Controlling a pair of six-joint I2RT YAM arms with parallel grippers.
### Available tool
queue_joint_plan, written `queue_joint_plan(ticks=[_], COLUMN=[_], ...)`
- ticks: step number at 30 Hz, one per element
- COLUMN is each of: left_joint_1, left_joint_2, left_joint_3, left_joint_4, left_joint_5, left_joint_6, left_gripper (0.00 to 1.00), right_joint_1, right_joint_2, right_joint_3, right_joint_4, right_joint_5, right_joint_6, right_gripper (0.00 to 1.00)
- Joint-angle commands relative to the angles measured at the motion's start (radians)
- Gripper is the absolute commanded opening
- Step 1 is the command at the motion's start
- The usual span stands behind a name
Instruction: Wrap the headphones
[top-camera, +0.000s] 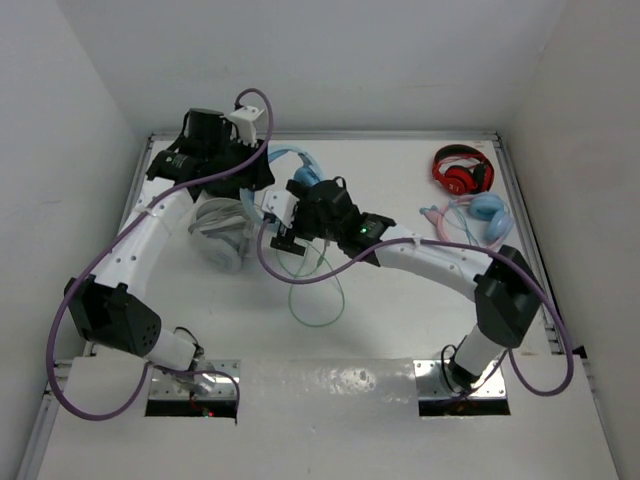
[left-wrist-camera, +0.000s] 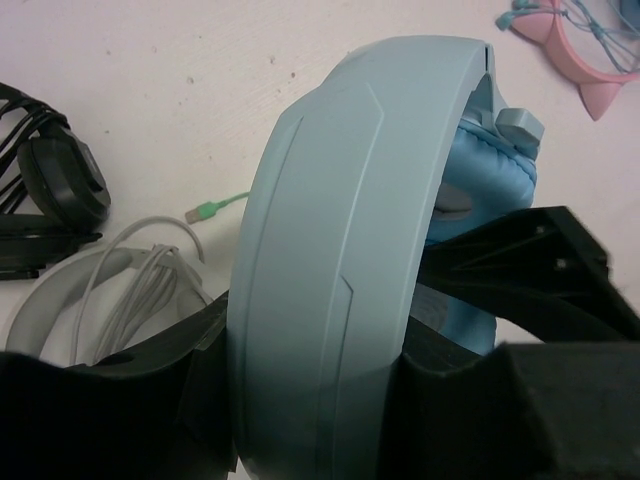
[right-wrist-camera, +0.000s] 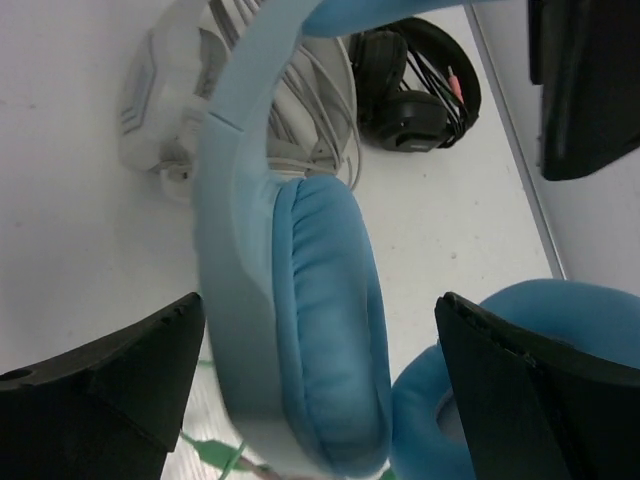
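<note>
clamping the headphones (left-wrist-camera: 330, 250), left fingers (left-wrist-camera: 500, 400) hang high above the table.

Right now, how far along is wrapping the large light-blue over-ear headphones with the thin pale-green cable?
Done: the left gripper is shut on the wide headband of the light-blue headphones. In hand: the right gripper stands open around one padded blue cup. Left: the pale-green cable lies in a loose loop on the white table; no turns show around the headphones.

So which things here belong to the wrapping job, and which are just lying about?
Job: light-blue headphones, pale-green cable, left gripper, right gripper.
Lying about: grey-white headphones, red headphones, pink cat-ear headphones, black headphones.
</note>
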Motion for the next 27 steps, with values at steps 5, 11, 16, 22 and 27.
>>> queue_joint_plan(ticks=[5, 11, 16, 22, 27], left_joint_1=[0.003, 0.003, 0.0, -0.05, -0.077], left_joint_2=[-0.029, 0.005, 0.031, 0.052, 0.052], left_joint_3=[0.105, 0.203, 0.262, 0.282, 0.268], left_joint_4=[0.051, 0.002, -0.027, -0.053, -0.056], left_joint_5=[0.077, 0.0, -0.117, -0.202, -0.252], left_joint_6=[-0.045, 0.045, 0.16, 0.289, 0.313], left_gripper=[0.0, 0.0, 0.0, 0.0, 0.0], right_joint_1=[0.004, 0.003, 0.003, 0.003, 0.003], right_joint_2=[0.098, 0.055, -0.017, -0.043, -0.056], right_joint_3=[0.056, -0.077, -0.229, -0.284, -0.304], right_joint_4=[0.064, 0.07, 0.049, 0.013, -0.011], right_joint_5=[0.091, 0.165, 0.214, 0.258, 0.298], right_joint_6=[-0.025, -0.035, -0.078, -0.097, -0.111], right_gripper=[0.39, 0.0, 0.0, 0.0, 0.0])
